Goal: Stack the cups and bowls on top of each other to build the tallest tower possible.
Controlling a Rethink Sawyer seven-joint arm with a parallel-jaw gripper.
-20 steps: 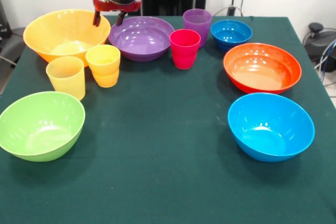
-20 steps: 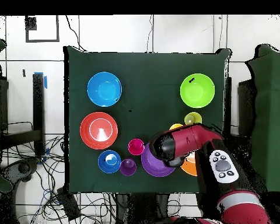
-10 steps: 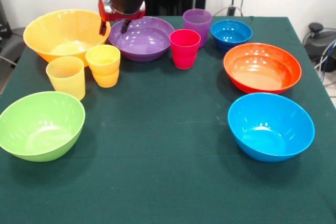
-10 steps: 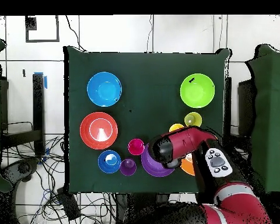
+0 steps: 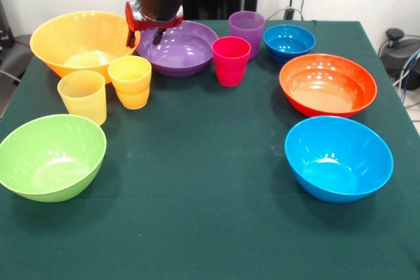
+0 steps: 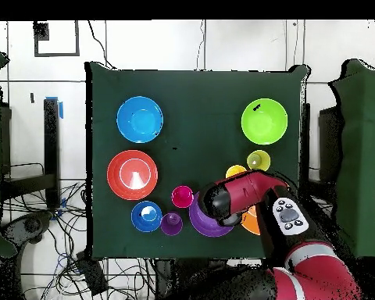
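Observation:
My gripper hangs open over the left rim of the purple bowl, one finger outside the rim and one over the bowl's inside. Just left stands the big orange-yellow bowl. In front of them are the orange-yellow cup and the ribbed pale yellow cup. The red-pink cup and purple cup stand right of the purple bowl. Nothing is stacked. In the overhead view the arm covers part of the purple bowl and hides the gripper.
A dark blue bowl, a red-orange bowl and a light blue bowl line the right side. A lime green bowl sits front left. Cables lie on the floor beyond the table's edges in the overhead view.
The gripper has come down and shifted slightly right, from above the gap between the orange-yellow and purple bowls to the purple bowl's rim. The cups and bowls have not moved.

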